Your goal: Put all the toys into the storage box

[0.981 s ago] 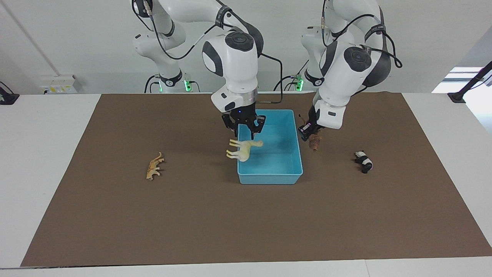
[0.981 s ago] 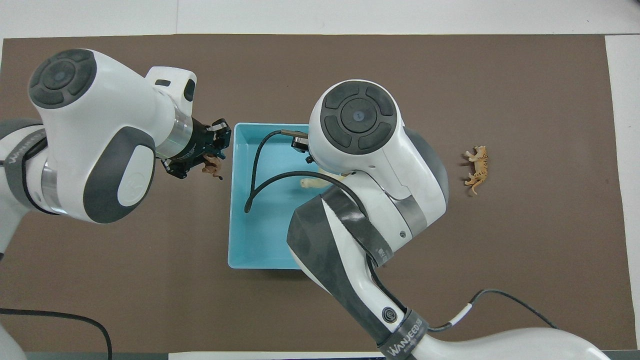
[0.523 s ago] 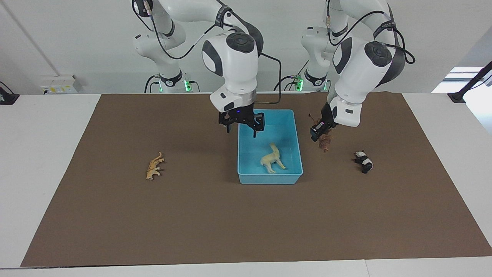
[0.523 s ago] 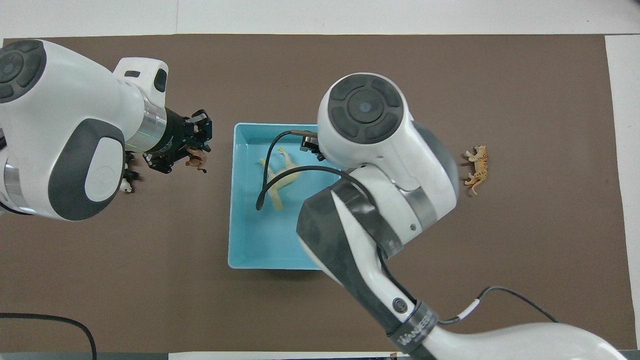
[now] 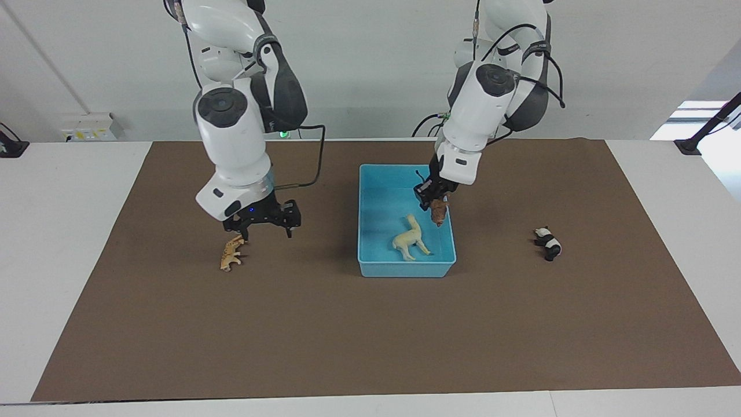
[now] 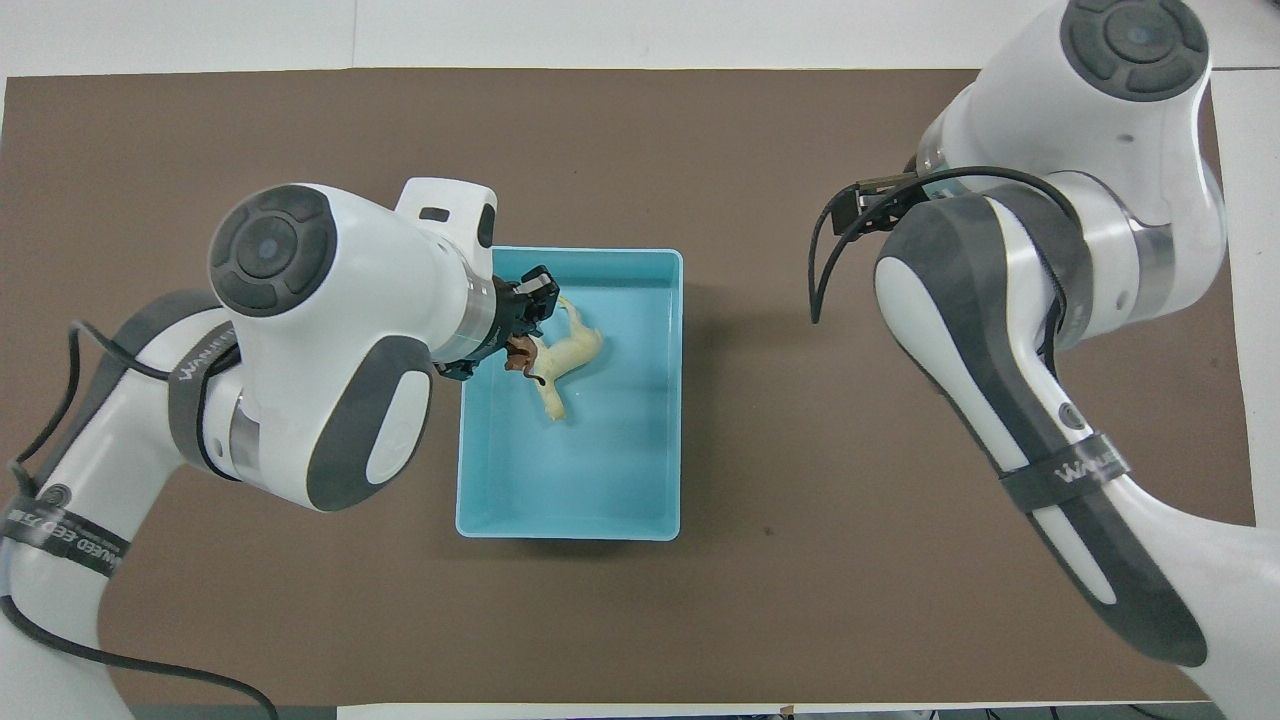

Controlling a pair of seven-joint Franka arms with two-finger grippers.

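Observation:
The light-blue storage box (image 5: 405, 268) stands mid-table and also shows in the overhead view (image 6: 570, 528). The cream camel (image 5: 410, 238) lies on its side in the box, and the overhead view (image 6: 570, 352) shows it too. My left gripper (image 5: 435, 204) is shut on the brown lion (image 5: 438, 213) and holds it over the box, above the camel; the lion shows in the overhead view (image 6: 520, 356) too. My right gripper (image 5: 265, 227) is open and empty, well above the mat beside the orange spotted cat (image 5: 232, 253). The black-and-white panda (image 5: 548, 242) lies on the mat toward the left arm's end.
A brown mat (image 5: 370, 330) covers most of the white table (image 5: 69, 243). In the overhead view the right arm hides the cat and the left arm hides the panda.
The camel dropped from my right gripper into the box. The right gripper then swung away to over the cat. My left gripper carried the lion from beside the box to over it.

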